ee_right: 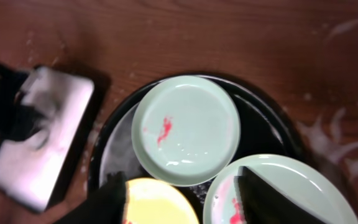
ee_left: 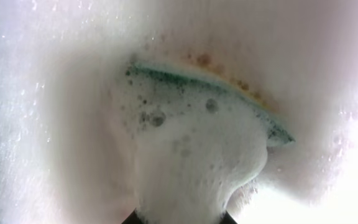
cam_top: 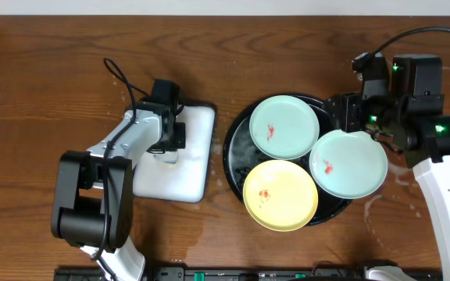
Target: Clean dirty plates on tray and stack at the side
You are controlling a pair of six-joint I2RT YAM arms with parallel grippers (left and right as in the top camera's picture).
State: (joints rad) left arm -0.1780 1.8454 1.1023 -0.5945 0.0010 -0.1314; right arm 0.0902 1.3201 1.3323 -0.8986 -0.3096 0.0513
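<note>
Black and wet with foam, the one tray (cam_top: 237, 156) sits right of the table's (cam_top: 53, 78) centre. It carries three plates, two mint-green and one yellow, each with a small red stain (cam_top: 270, 130). The far mint plate (cam_top: 283, 126) lies at the tray's far edge and the yellow plate (cam_top: 280, 195) at its near edge. The right mint plate (cam_top: 350, 164) hangs out over the tray's right rim.

The far mint plate is the one the coming move seems to turn on. The right gripper (ee_right: 179, 186) is much the nearer arm, standing at the tray's far right edge just beside the plate's rim. In the right wrist view its jaws stand apart, clamped on nothing. One finger lies over the right mint plate's surface and the other lies beyond its rim, toward the yellow plate, so the rim falls between them. The plates are round and give no long axis; only the rim's direction matters, and it runs across the gap.

The left gripper (cam_top: 166, 144) is well apart from the tray. It is down in the single white dish (cam_top: 186, 179), which lies just beside the tray's left rim. Its fingers are closed, apparently on the one sponge (ee_left: 210, 84), though thick foam hides the contact itself. The sponge's long axis runs crosswise to the fingers. No plate is stacked at the side yet.
</note>
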